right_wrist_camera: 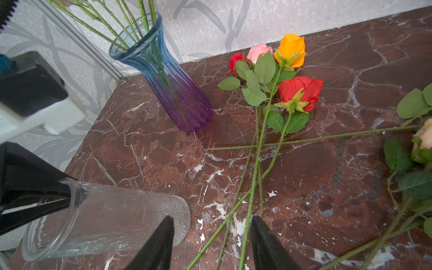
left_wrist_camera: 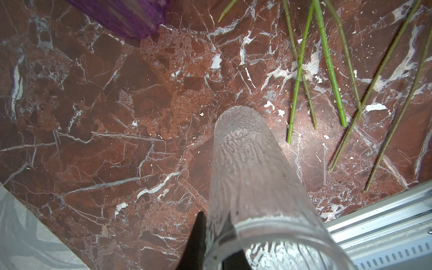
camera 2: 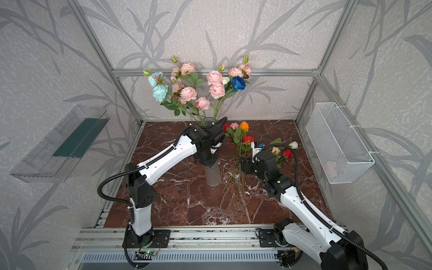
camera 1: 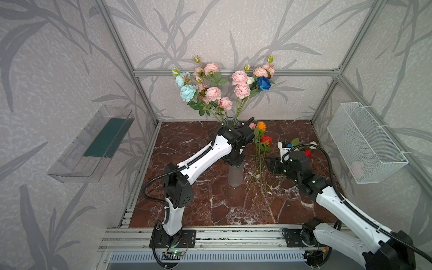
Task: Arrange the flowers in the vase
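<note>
A clear textured glass vase [camera 1: 235, 176] [left_wrist_camera: 245, 163] [right_wrist_camera: 112, 219] stands mid-table, with no flowers in it. My left gripper [camera 1: 233, 160] [left_wrist_camera: 214, 217] is shut on its rim, one finger inside and one outside. Behind it a blue-to-purple vase [right_wrist_camera: 163, 77] [camera 1: 230, 121] holds pink [camera 1: 212, 93], turquoise [camera 1: 187, 92] and blue [camera 1: 263, 83] flowers. Orange [right_wrist_camera: 291, 50], red [right_wrist_camera: 301, 91] and pink [right_wrist_camera: 258, 51] roses lie on the table. My right gripper [right_wrist_camera: 210, 219] [camera 1: 268, 163] hangs open well above their green stems [right_wrist_camera: 253, 177]. More roses [camera 2: 287, 153] lie at the right.
A clear plastic bin [camera 1: 93, 145] hangs on the left wall. A white mesh basket [camera 1: 364, 142] hangs on the right wall. An aluminium rail [camera 1: 233, 236] runs along the front edge of the marble tabletop [camera 1: 187, 210]. Loose stems spread right of the clear vase.
</note>
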`<move>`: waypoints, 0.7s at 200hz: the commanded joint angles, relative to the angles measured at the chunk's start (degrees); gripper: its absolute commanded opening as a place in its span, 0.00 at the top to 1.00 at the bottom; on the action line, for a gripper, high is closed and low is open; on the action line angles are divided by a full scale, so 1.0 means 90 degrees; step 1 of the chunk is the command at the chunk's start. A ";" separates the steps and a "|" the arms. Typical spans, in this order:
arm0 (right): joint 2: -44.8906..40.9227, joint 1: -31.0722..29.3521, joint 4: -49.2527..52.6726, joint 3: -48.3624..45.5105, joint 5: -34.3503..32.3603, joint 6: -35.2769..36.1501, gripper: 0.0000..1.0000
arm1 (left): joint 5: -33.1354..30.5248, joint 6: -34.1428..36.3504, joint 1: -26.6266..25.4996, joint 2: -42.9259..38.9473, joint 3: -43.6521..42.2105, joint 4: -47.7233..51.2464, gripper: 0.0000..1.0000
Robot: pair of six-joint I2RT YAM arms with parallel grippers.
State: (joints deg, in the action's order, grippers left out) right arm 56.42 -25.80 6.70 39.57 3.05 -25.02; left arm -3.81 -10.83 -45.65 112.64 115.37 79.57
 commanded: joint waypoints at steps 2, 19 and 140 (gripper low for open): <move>-0.0088 0.0046 0.0056 -0.0051 0.0033 0.0031 0.46 | 0.0160 0.0231 0.0007 0.0057 0.0308 0.0411 0.82; -0.0097 0.0045 -0.0008 -0.0102 0.0064 -0.0032 0.46 | 0.0027 0.0233 0.0050 0.0033 0.0334 0.0361 0.76; 0.1513 0.0225 0.0137 0.0887 -0.0317 0.0026 0.52 | -0.1575 0.0495 0.0101 -0.2808 -0.0497 -0.2592 0.45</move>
State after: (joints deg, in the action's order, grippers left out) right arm 65.08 -25.30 7.88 42.61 1.93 -24.99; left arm -12.45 -7.92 -44.93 98.32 120.25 71.07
